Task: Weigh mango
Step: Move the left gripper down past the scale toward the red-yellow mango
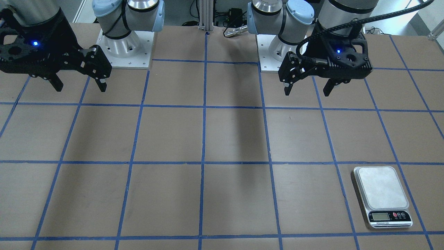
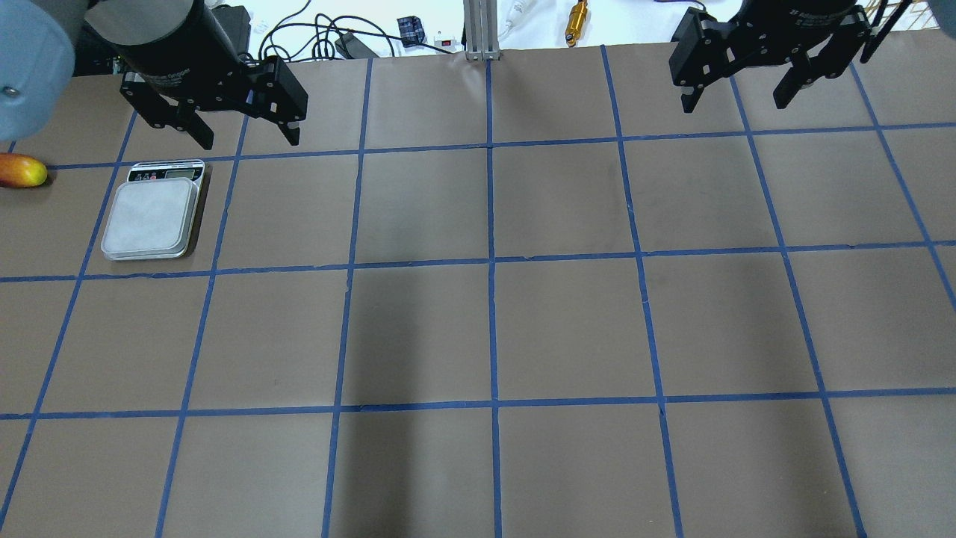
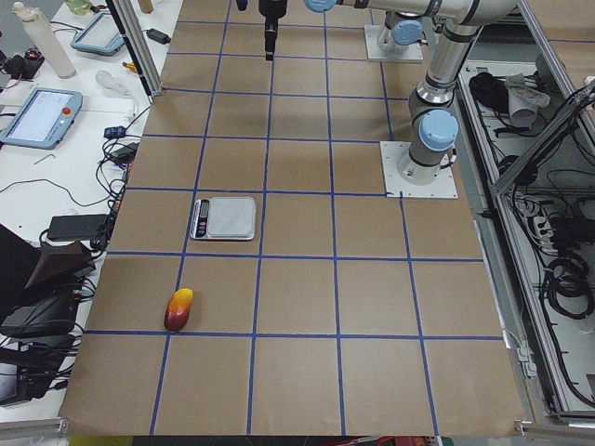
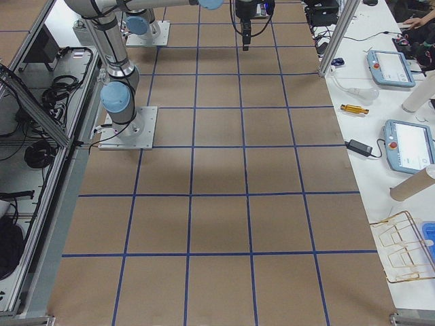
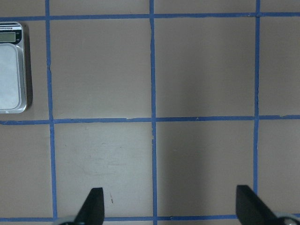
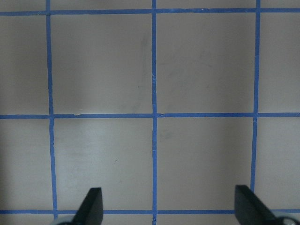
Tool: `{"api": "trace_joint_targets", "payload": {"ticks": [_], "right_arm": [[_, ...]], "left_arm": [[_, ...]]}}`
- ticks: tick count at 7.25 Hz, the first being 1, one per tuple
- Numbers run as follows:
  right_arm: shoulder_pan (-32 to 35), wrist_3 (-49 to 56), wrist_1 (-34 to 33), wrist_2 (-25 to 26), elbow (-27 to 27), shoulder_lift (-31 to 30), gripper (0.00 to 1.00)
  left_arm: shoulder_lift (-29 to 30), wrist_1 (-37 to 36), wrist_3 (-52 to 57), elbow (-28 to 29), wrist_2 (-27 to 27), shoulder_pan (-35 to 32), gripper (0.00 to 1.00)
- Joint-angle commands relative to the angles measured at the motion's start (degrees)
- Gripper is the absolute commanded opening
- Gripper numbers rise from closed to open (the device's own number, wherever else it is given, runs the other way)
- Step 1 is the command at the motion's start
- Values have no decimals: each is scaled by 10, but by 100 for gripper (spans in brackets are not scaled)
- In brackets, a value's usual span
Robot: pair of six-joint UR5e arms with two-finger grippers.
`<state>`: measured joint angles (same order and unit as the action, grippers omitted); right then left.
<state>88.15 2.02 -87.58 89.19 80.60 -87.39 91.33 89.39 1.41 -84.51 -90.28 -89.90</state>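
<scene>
The mango (image 2: 22, 170), yellow at one end and red-orange at the other, lies on the brown table at its far left edge; it also shows in the exterior left view (image 3: 179, 309). The silver scale (image 2: 153, 213) with an empty platform sits just right of it, one grid line between them, and also shows in the front view (image 1: 381, 196) and the left wrist view (image 5: 11, 68). My left gripper (image 2: 248, 138) hangs open and empty, high above the table near the scale's display end. My right gripper (image 2: 734, 103) hangs open and empty over the far right.
Blue tape lines grid the table. An aluminium post (image 2: 482, 30) stands at the middle of the far edge, with cables and small tools behind it. Tablets (image 4: 401, 146) and a wire rack (image 4: 404, 244) lie on the side bench beyond the table.
</scene>
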Motion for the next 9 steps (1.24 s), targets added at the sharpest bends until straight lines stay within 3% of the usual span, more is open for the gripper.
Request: {"api": "trace_joint_targets", "payload": {"ticks": [1, 4, 5, 7, 9], "right_arm": [[0, 0, 0, 0, 0, 0, 100], [0, 0, 0, 0, 0, -1, 100], [0, 0, 0, 0, 0, -1, 100], [0, 0, 0, 0, 0, 0, 100], [0, 0, 0, 0, 0, 0, 100]], "left_arm": [[3, 20, 103, -7, -1, 48, 100], [39, 5, 317, -42, 2, 154, 100], [61, -30, 382, -43, 3, 181, 100], [107, -62, 543, -34, 3, 250, 100], [158, -82, 635, -1, -1, 304, 100]]}}
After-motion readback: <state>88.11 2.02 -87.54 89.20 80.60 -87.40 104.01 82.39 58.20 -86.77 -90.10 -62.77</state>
